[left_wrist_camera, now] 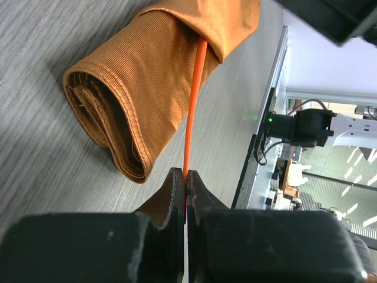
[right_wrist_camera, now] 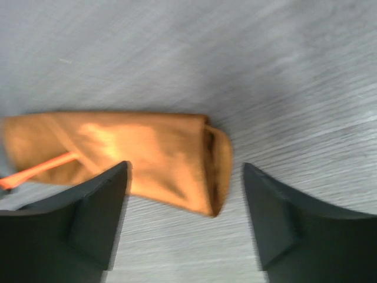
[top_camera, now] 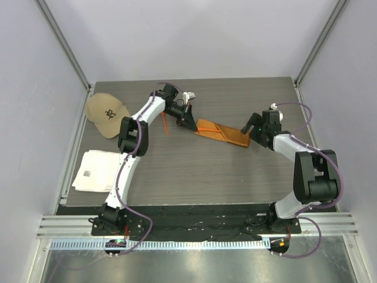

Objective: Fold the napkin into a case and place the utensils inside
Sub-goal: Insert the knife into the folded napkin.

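My left pincer (left_wrist_camera: 186, 177) was clamped tight on a utensil (left_wrist_camera: 193, 106), whose far end was tucked under the flap of the case (left_wrist_camera: 141, 76). My right pincer (right_wrist_camera: 185, 171) gaped wide at the case's other end. The case lay mid-table, slightly toward the far edge, and another utensil (top_camera: 166, 127) lay left of it.

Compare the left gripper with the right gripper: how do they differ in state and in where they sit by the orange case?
The left gripper is shut on a thin orange utensil, whose far end runs into the case; the right gripper is open and holds nothing. The left gripper sits at one end of the case, the right gripper is over the opposite end. Both are black, two-fingered and close to the case.
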`<state>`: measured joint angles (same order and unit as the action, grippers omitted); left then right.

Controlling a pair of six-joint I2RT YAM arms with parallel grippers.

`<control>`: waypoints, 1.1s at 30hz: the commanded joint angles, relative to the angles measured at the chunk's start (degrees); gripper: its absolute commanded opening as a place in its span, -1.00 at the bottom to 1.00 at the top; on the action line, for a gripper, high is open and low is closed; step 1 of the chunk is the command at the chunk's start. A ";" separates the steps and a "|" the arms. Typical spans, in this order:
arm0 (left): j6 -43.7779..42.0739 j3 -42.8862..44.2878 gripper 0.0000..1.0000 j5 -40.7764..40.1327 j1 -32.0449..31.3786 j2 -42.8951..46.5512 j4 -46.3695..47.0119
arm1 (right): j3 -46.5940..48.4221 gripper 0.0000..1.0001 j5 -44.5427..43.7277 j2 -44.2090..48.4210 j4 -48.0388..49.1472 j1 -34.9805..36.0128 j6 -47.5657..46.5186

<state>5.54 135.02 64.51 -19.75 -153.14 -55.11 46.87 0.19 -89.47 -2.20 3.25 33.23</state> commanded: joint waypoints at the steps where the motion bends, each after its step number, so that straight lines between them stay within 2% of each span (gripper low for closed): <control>1: -0.27 2.26 -0.95 -0.44 0.32 0.21 -0.53 | 2.44 0.27 3.93 7.12 0.51 -0.17 1.39; 2: 0.52 2.26 -0.95 -0.35 0.32 0.12 -0.26 | 2.52 0.16 6.64 6.16 0.70 -0.17 1.57; 3: 1.05 2.35 -0.95 -0.09 0.32 0.04 0.18 | 3.22 -0.01 8.06 5.28 0.70 -0.26 1.31; 4: 1.49 2.35 -0.95 0.00 0.32 0.04 1.05 | 3.57 -0.27 9.55 4.40 0.70 -0.17 1.31; 6: 2.45 2.35 -0.95 0.18 0.32 0.12 1.67 | 4.10 -0.54 13.07 1.86 1.31 -0.08 1.13; 7: 2.54 2.35 -0.95 0.26 0.32 0.21 1.85 | 4.37 -0.75 13.61 1.06 1.14 -0.17 0.96; 10: 2.81 2.35 -0.95 0.26 0.32 0.47 2.11 | 4.28 -0.98 13.88 -0.61 0.97 -0.17 0.26; 33: 1.93 3.85 -1.00 0.70 0.32 -0.67 0.71 | -0.55 -0.98 5.79 -5.71 1.05 -0.08 -2.73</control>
<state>7.51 136.51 64.53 -19.75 -153.18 -54.28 46.89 8.78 -94.45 -3.09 3.20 32.71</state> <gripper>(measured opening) 0.033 0.017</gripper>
